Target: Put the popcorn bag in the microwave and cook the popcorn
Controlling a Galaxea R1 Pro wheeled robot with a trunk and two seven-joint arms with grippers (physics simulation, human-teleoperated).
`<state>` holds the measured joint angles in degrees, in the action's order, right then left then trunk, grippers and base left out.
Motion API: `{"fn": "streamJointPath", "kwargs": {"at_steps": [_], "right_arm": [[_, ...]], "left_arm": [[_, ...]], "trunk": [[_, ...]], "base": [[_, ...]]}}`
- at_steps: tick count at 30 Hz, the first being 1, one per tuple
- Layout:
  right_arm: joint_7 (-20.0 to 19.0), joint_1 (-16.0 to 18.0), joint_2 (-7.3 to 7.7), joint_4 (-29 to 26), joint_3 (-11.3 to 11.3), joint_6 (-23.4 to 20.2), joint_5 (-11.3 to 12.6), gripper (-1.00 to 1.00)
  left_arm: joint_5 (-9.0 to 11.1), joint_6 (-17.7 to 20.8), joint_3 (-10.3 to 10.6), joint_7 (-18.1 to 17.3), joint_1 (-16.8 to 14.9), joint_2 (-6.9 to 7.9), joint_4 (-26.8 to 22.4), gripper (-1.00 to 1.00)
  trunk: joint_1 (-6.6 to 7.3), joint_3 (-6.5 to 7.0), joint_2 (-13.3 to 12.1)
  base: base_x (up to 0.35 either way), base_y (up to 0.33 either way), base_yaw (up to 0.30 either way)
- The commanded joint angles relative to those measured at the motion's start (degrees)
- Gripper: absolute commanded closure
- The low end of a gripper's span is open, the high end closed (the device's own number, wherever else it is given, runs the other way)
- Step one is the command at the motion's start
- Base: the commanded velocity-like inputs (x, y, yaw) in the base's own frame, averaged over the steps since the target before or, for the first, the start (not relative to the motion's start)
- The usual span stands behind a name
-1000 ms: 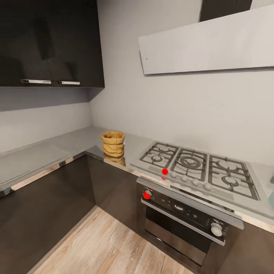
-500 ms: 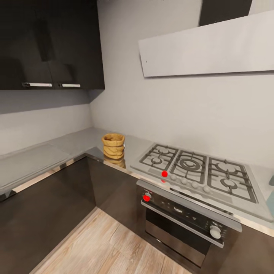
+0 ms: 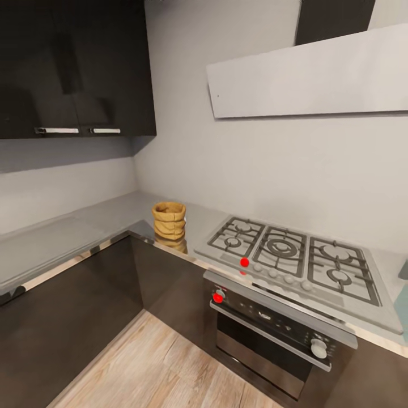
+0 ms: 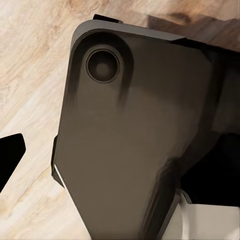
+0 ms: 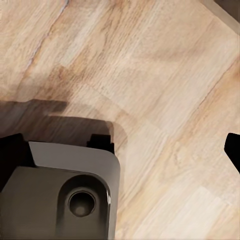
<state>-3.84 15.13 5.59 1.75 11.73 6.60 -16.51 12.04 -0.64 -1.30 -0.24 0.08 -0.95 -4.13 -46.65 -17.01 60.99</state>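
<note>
As view tilted up slightly, popcorn bag [image 3: 169,220] sat lower in frame.

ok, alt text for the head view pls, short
A tan popcorn bag stands upright on the grey countertop at the inner corner of an L-shaped kitchen, left of a gas hob. A black built-in oven sits under the hob, dark wall cabinets hang upper left, and wood floor lies below.
</note>
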Motion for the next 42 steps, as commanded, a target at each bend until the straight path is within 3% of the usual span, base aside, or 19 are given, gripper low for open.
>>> {"fn": "streamJointPath", "kwargs": {"at_steps": [1, 6, 13, 18, 21, 34, 42], "right_arm": [[-0.1, 0.1, 0.02, 0.2, 0.5, 0.3, -0.5, -1.0], [-0.1, 0.1, -0.05, 0.2, 0.5, 0.3, -0.5, -1.0], [-0.2, 0.1, -0.05, 0.2, 0.5, 0.3, -0.7, -1.0], [-0.1, 0.1, -0.35, 0.2, 0.5, 0.3, -5.1, -1.0], [-0.1, 0.1, -0.4, 0.2, 0.5, 0.3, -5.9, -1.0], [-0.1, 0.1, -0.4, 0.2, 0.5, 0.3, -6.1, -1.0], [-0.1, 0.1, -0.3, 0.2, 0.5, 0.2, -6.1, -1.0]], "left_arm": [[0.4, -0.1, -0.1, 0.0, 0.0, -0.01, -0.1, -1.0], [2.0, -0.1, -0.1, 0.0, 0.0, -0.01, -0.1, -1.0], [3.0, -0.1, -0.1, 0.0, 0.0, 0.04, -0.1, -1.0], [3.2, -0.1, -0.1, 0.0, 0.0, 0.07, 0.0, -1.0], [3.3, -0.1, -0.1, 0.0, 0.0, 0.07, 0.0, -1.0], [3.3, -0.1, -0.1, 0.0, 0.0, 0.07, 0.0, -1.0], [3.3, -0.1, -0.1, 0.0, 0.0, 0.06, 0.0, -1.0]], "trunk": [[0.22, 0.13, -0.4], [1.32, 1.02, -2.4], [1.32, 1.02, -2.4], [1.32, 1.02, -2.4], [1.32, 1.02, -2.4], [1.32, 1.02, -2.4], [1.32, 1.02, -2.4]], "base": [[0.0, 0.0, 0.0], [0.0, 0.0, 0.0], [0.0, 0.0, 0.0], [0.063, 0.0, 0.0], [0.128, 0.0, 0.0], [0.229, 0.0, 0.0], [0.028, 0.0, 0.0]]}}
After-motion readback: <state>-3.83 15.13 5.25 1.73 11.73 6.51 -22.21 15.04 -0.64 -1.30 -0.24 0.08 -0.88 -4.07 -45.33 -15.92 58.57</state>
